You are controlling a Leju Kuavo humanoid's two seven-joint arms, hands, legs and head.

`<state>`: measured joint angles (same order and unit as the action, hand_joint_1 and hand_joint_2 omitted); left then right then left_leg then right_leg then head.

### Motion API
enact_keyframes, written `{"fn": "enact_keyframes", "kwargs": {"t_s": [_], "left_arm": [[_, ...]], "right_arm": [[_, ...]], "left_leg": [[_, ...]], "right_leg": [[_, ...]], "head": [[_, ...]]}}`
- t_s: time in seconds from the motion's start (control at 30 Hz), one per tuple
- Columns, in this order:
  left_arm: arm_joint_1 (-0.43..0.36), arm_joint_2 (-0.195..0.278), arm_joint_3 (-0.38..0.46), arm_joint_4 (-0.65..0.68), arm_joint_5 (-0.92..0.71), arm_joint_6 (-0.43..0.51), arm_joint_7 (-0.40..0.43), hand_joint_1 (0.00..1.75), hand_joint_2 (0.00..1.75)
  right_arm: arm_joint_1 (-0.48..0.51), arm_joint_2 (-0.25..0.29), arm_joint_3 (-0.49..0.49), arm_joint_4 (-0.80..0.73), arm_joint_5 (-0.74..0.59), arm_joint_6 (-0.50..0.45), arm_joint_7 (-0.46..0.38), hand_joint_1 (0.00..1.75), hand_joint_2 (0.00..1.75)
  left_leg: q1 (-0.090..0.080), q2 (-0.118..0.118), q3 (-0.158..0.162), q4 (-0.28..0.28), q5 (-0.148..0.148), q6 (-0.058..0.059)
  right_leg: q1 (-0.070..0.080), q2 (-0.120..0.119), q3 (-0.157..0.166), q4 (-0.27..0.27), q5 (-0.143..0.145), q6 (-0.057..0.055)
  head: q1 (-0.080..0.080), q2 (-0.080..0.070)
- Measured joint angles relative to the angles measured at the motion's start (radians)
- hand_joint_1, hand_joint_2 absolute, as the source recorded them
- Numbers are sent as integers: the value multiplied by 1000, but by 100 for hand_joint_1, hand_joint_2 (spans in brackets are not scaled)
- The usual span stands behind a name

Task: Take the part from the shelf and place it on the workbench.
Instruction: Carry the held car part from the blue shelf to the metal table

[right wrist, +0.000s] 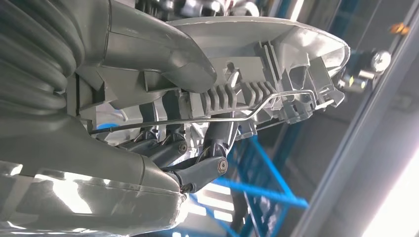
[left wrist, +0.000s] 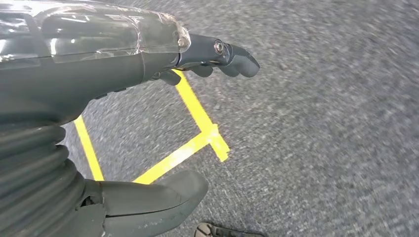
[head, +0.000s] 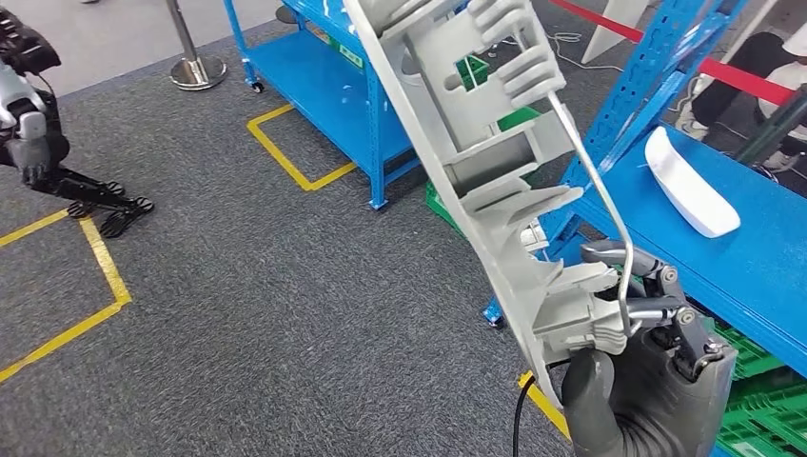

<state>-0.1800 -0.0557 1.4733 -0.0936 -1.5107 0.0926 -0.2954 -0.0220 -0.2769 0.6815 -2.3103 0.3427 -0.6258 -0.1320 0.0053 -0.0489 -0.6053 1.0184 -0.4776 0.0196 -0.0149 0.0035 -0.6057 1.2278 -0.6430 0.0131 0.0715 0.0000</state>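
One long grey plastic part [head: 476, 143] was held up in the air in the right hand [head: 647, 381], slanting from the hand at its lower end up past the top of the head view. Its ribbed back faced the camera, and a bent metal rod [head: 595, 181] ran along that side. The right hand's thumb and fingers were closed around the part's lower end; the right wrist view showed the dark fingers [right wrist: 197, 170] wrapped under the ribbed moulding [right wrist: 257, 94]. The part stood clear of the blue shelf [head: 752, 248] just beside it, on which a white curved piece [head: 690, 186] lay. The left hand [left wrist: 217, 57] hung over grey carpet [left wrist: 321, 123] with yellow tape lines [left wrist: 197, 113], holding nothing, fingers apart and slightly curled.
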Motion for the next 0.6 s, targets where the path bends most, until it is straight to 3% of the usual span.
{"fn": "enact_keyframes", "kwargs": {"t_s": [0.07, 0.1, 0.17, 0.2, 0.23, 0.27, 0.33, 0.37, 0.43, 0.47, 0.53, 0.6], "left_arm": [[0, -6, 1, 0, 8, -1, 5, 0, 175], [-1, -8, 1, 0, 10, -4, 8, 0, 175], [-2, -12, 3, 1, 11, -12, 14, 0, 175], [0, -12, 5, 0, 11, -15, 16, 0, 175], [3, -11, 7, 1, 10, -18, 16, 0, 175], [5, -11, 9, 1, 9, -19, 16, 0, 175], [3, -10, 13, 1, 5, -21, 12, 0, 175], [1, -10, 15, 1, 3, -21, 8, 0, 175], [1, -9, 17, 1, -1, -21, -3, 0, 175], [2, -8, 18, 0, -3, -21, -8, 0, 175], [3, -5, 19, 0, -6, -21, -15, 0, 175], [2, -3, 19, 0, -7, -21, -19, 0, 175]], "right_arm": [[-7, 1, 3, 6, -14, 12, -3, 175, 175], [-10, 2, 4, 10, -13, 17, -5, 175, 175], [-16, 4, 7, 18, -4, 22, -6, 175, 175], [-19, 7, 9, 21, 3, 23, -6, 175, 175], [-22, 9, 11, 25, 8, 24, -6, 175, 175], [-23, 12, 12, 29, 12, 24, -5, 175, 175], [-24, 19, 14, 35, 20, 21, -4, 175, 175], [-23, 22, 14, 38, 23, 18, -4, 175, 175], [-20, 25, 15, 43, 28, 9, -4, 175, 175], [-18, 26, 15, 46, 30, 6, -4, 175, 175], [-15, 28, 16, 51, 33, 2, -4, 175, 175], [-14, 29, 18, 53, 33, 1, -4, 175, 175]], "left_leg": [[-3, -29, -1, 1, 4, -3], [-3, -42, -4, 1, 7, -6], [2, -65, -15, 1, 16, -18], [5, -78, -20, -1, 21, -26], [4, -68, -24, 1, 23, -31], [2, -39, -30, 9, 16, -36], [-1, 38, -65, 81, -34, -42], [2, 57, -94, 141, -68, -48], [10, 56, -139, 247, -111, -58], [14, 55, -140, 256, -106, -63], [17, 73, -81, 161, -54, -68], [13, 121, -11, 41, -15, -59]], "right_leg": [[2, 42, 57, -132, 74, -17], [3, 65, 80, -186, 95, -23], [5, 84, 95, -227, 99, -30], [7, 73, 97, -234, 101, -30], [6, 58, 100, -242, 106, -31], [6, 44, 104, -251, 112, -33], [6, 13, 110, -266, 122, -37], [7, -1, 110, -267, 122, -39], [8, -34, 109, -266, 122, -38], [8, -48, 109, -265, 121, -37], [7, -74, 109, -260, 115, -30], [9, -93, 109, -251, 106, -18]], "head": [[3, 0], [2, 0], [2, 0], [3, 0], [5, 0], [1, 0], [-14, 0], [-21, 0], [-28, 0], [-30, 0], [-35, 0], [-38, 0]]}}
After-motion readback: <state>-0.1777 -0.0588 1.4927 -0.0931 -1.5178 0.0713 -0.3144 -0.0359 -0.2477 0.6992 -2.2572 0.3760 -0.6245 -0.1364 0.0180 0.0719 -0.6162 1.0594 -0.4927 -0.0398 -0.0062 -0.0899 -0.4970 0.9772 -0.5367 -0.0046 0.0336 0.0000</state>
